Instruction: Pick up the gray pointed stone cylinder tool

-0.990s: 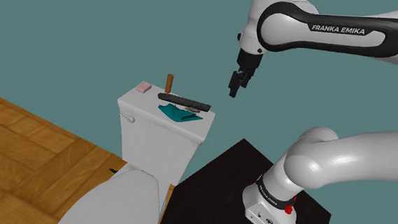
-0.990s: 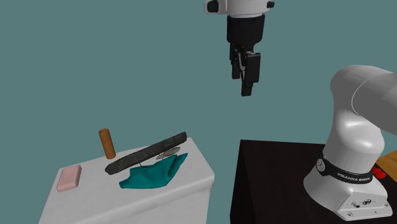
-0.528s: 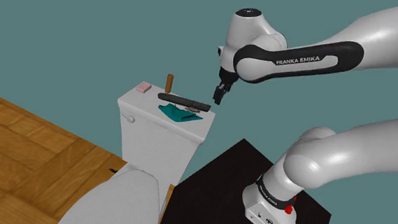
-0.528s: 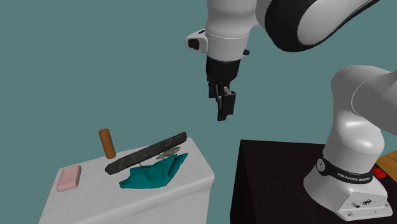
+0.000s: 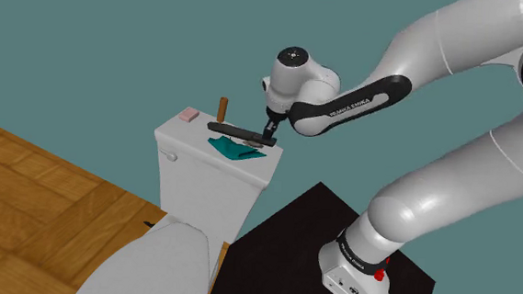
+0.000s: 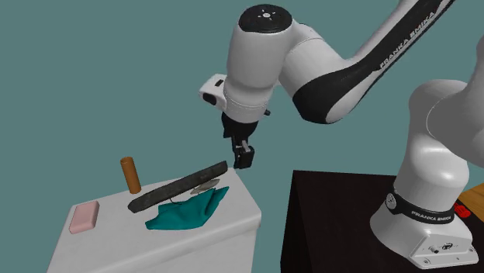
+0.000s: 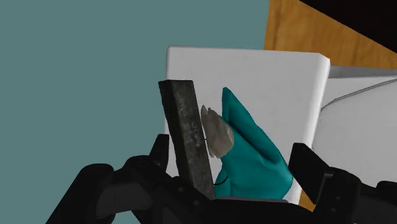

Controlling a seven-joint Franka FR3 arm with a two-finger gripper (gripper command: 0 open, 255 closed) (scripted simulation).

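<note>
A long dark grey stone bar (image 5: 242,132) (image 6: 177,187) (image 7: 188,137) lies aslant on the white toilet tank lid (image 5: 191,133) (image 6: 242,215) (image 7: 280,83), propped over a teal cloth (image 5: 232,150) (image 6: 186,212) (image 7: 251,156). A small pale grey pointed piece (image 6: 203,186) (image 7: 216,132) sits between bar and cloth. My gripper (image 5: 268,133) (image 6: 243,159) (image 7: 232,156) hovers just above the bar's end nearest the arm. Its fingers stand apart, open, with nothing held. In the wrist view the far end of the bar runs down close to one finger (image 7: 159,149).
A brown upright cylinder (image 5: 222,107) (image 6: 130,174) and a pink block (image 5: 190,114) (image 6: 84,217) stand at the lid's far end. The toilet bowl (image 5: 143,264) sits below, on a wooden floor (image 5: 28,175). The black stand (image 5: 292,235) (image 6: 333,225) is beside the tank.
The arm has swung down and towards the tank; the gripper dropped from high beside the lid to just over the bar's near end. The things on the lid have not moved.
</note>
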